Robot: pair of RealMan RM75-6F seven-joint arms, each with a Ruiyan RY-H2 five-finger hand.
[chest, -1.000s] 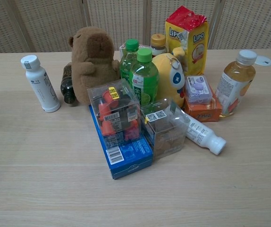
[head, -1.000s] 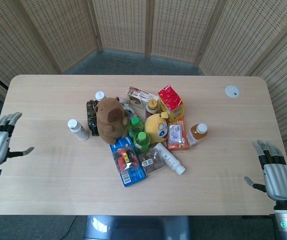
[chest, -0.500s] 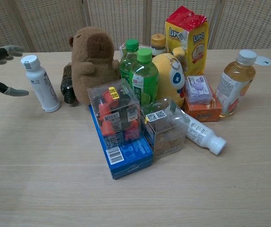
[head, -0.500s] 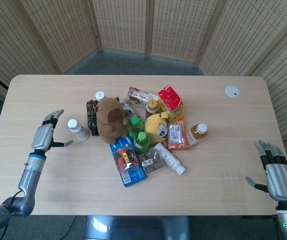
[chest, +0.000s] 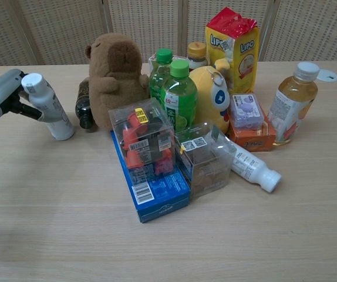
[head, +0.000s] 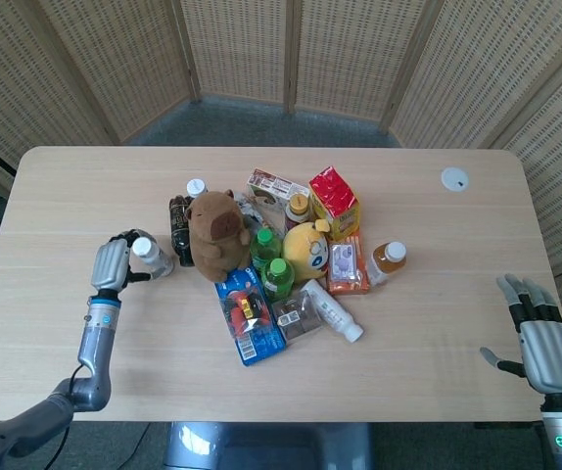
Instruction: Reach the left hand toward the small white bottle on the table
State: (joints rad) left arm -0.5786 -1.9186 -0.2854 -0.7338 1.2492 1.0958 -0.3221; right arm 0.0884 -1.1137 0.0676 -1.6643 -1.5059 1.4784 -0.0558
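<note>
The small white bottle [head: 154, 257] stands left of the pile, leaning slightly in the chest view [chest: 51, 110]. My left hand [head: 112, 264] is against its left side, fingers curled round the upper part near the cap and thumb in front; the chest view shows the left hand [chest: 3, 94] wrapped at the bottle's neck. My right hand [head: 541, 341] rests at the table's near right edge, fingers spread and holding nothing; the chest view does not show it.
Right of the bottle are a dark bottle [chest: 84, 108] on its side and a brown capybara plush [chest: 117, 76]. The pile also holds green bottles [chest: 178, 94], a blue box [chest: 157, 188], a red-yellow snack bag [chest: 233, 44] and a tea bottle [chest: 292, 103].
My left hand moved right across the table to the white bottle and its fingers closed round the neck; the bottle tipped slightly left. The right hand stayed put.
</note>
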